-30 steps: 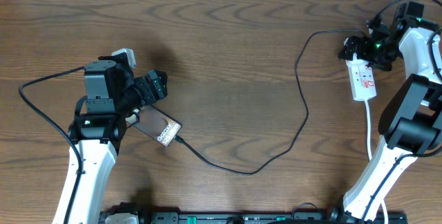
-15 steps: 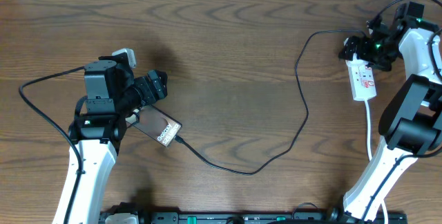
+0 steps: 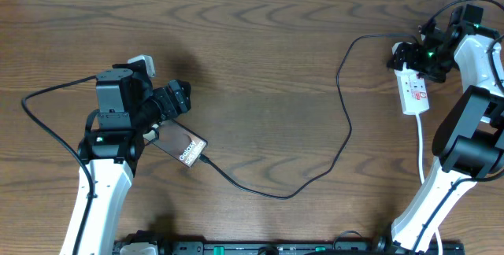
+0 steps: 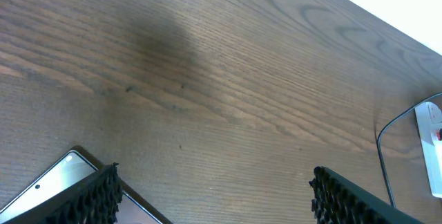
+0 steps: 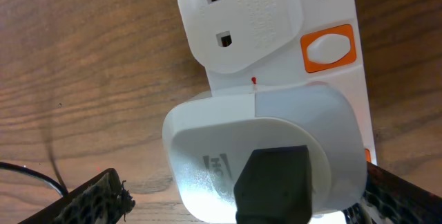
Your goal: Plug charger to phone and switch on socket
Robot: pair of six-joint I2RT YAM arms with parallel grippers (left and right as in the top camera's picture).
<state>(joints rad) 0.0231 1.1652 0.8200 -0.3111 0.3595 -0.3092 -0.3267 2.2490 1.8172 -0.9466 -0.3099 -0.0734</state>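
Observation:
The phone [image 3: 183, 146] lies on the table just in front of my left arm, its corner also showing in the left wrist view [image 4: 48, 182]. The charger cable [image 3: 331, 160] runs from the phone's lower right end, loops across the table and up to the socket [image 3: 414, 91]. My left gripper [image 3: 172, 100] is open and empty above the table beside the phone [image 4: 210, 200]. My right gripper [image 3: 409, 57] is open over the socket's far end. In the right wrist view its fingers [image 5: 242, 207] straddle a white adapter [image 5: 228, 148] plugged into the socket. An orange switch [image 5: 330, 48] lies beyond it.
The socket's white cord [image 3: 420, 141] runs down past my right arm's base. The left arm's thicker black cable [image 3: 43, 121] loops at the far left. An empty outlet sits in the socket beyond the adapter.

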